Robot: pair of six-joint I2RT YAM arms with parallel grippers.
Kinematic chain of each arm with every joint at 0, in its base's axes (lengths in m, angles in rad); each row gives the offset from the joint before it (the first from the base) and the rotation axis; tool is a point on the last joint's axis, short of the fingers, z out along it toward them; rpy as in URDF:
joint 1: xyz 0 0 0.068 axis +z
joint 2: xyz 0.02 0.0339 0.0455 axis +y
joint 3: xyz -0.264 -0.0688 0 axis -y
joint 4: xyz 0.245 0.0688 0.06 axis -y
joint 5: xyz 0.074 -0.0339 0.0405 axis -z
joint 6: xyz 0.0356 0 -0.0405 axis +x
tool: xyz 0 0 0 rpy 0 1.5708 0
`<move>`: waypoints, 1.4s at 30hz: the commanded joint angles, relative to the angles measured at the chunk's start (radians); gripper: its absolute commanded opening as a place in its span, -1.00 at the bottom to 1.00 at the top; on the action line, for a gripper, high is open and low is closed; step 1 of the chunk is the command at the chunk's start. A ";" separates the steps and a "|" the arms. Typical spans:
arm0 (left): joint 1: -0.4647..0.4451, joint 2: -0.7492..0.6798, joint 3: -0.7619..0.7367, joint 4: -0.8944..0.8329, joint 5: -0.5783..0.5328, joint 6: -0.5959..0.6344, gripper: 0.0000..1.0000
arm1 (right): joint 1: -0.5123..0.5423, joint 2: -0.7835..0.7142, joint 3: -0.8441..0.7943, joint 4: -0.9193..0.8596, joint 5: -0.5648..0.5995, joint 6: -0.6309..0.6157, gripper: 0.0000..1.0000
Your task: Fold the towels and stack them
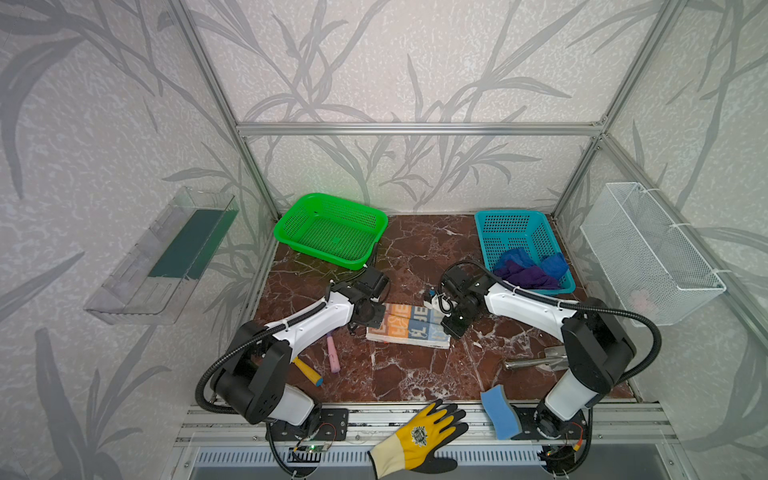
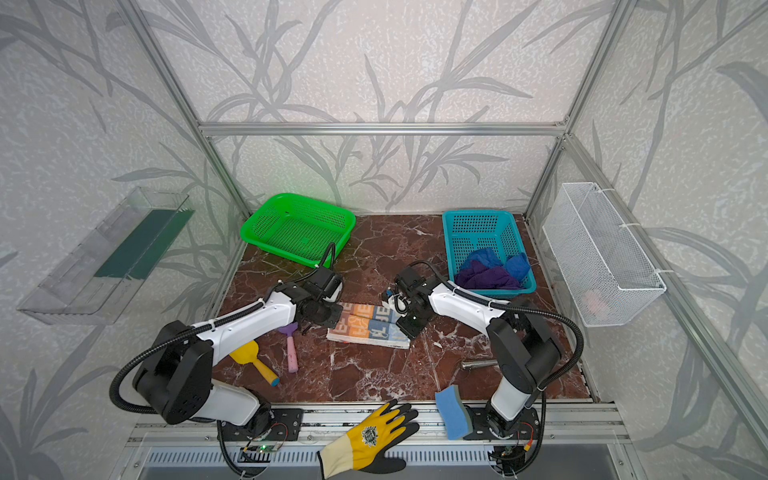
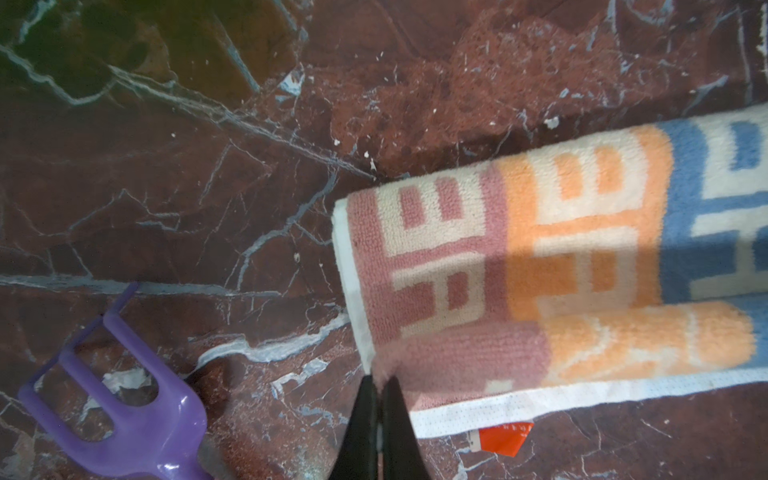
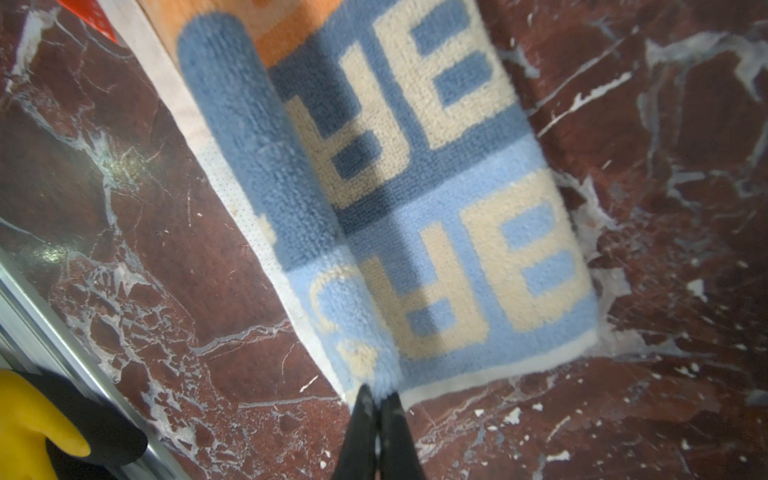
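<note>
**Both grippers pinched on the ends of the lettered towel**

The cream towel with orange and blue lettered blocks (image 1: 409, 328) lies as a long folded strip in the middle of both top views (image 2: 368, 328), on the red-brown marble tabletop (image 1: 415, 374). The left gripper (image 3: 376, 382) sits at the strip's left end. Its two black jaws are pressed together on the corner of a terry flap that curls up and over the strip — the left wrist view shows the pink pile running right into the tips. The right gripper (image 4: 378, 395) is at the right end, jaws likewise closed, nipping the pale blue corner of the rolled flap.

Right of centre and higher in the frame, a teal perforated plastic basket (image 1: 509, 214) holds the plain dark purple towel (image 1: 525, 276) and the plain royal blue towel (image 1: 555, 264). Both are crumpled together (their exact overlap is hard to read).

A bright green perforated plastic basket (image 1: 320, 253) stands up and left of the lettered towel. A purple plastic toy rake (image 3: 124, 395) lies on the marble near the towel's left end, apart from it. At the bottom edge lie a yellow and black work glove (image 1: 424, 436) and, to its right, a light blue wavy-edged sponge (image 1: 496, 411).
</note>
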 commanded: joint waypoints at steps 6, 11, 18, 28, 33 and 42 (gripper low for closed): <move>-0.004 0.039 0.006 -0.050 0.012 -0.049 -1.00 | 0.012 0.016 -0.013 -0.036 -0.001 0.005 -0.78; -0.006 0.051 0.012 -0.058 0.027 -0.059 -0.88 | 0.020 0.005 -0.019 -0.034 -0.014 -0.001 -0.62; -0.009 -0.008 -0.019 -0.055 0.033 -0.089 -0.49 | 0.025 -0.032 -0.060 -0.021 -0.032 0.020 -0.47; -0.016 -0.184 -0.106 -0.018 0.052 -0.154 -0.37 | 0.047 -0.169 -0.159 0.012 -0.021 0.099 -0.38; -0.014 -0.334 -0.189 0.097 0.048 -0.187 0.06 | 0.047 -0.265 -0.184 0.061 0.019 0.154 -0.27; -0.001 -0.556 -0.396 0.449 0.053 -0.372 0.98 | 0.048 -0.293 -0.185 0.250 0.049 0.279 -0.25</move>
